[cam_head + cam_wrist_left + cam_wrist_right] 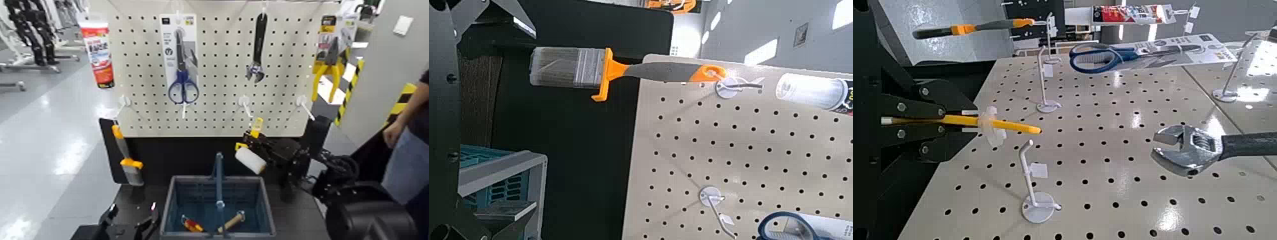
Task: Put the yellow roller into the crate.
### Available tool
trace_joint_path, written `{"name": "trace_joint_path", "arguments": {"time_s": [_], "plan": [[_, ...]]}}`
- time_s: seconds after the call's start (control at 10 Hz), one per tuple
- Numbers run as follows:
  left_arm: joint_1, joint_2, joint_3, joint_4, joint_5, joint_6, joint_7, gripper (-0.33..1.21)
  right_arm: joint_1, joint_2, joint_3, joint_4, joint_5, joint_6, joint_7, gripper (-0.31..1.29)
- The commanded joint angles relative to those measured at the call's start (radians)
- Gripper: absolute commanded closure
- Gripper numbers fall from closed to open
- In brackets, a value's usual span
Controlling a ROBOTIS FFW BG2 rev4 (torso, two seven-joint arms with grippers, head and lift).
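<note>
Above the crate (171, 210), off its right rear corner, the yellow roller (251, 153) is held clamped in the right gripper (265, 145), lifted but not yet lowered inside. Release remains. The left gripper (131, 225) is parked low, seemingly spread.

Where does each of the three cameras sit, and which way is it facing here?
Head: high, looking forward and down at the pegboard and crate; both arms show, right gripper holding the yellow roller.
Left wrist: faces the pegboard's lower corner and orange-handled brush.
Right wrist: along its fingers gripping the roller's handle.
Shared: scissors.
</note>
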Motion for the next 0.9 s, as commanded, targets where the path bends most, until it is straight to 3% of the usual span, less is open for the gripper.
{"name": "trace_joint_path", "arguments": {"time_s": [0.1, 0.5, 0.7, 0.9], "plan": [[-0.002, 0.0, -0.002, 0.0, 0.0, 0.0, 0.0, 0.11, 0.041, -0.003, -0.029, -0.081, -0.001, 0.056, -0.004, 1.24], [0.001, 0.0, 0.002, 0.0, 0.005, 0.0, 0.0, 0.11, 0.138, 0.012, -0.082, -0.172, -0.019, 0.168, 0.009, 1.24], [0.001, 0.0, 0.0, 0.0, 0.005, 0.0, 0.0, 0.11, 0.152, 0.02, -0.081, -0.124, -0.039, 0.164, 0.009, 1.24], [0.001, 0.0, -0.002, 0.0, 0.005, 0.0, 0.0, 0.11, 0.147, 0.029, -0.075, -0.021, -0.085, 0.125, 0.015, 1.24]]}}
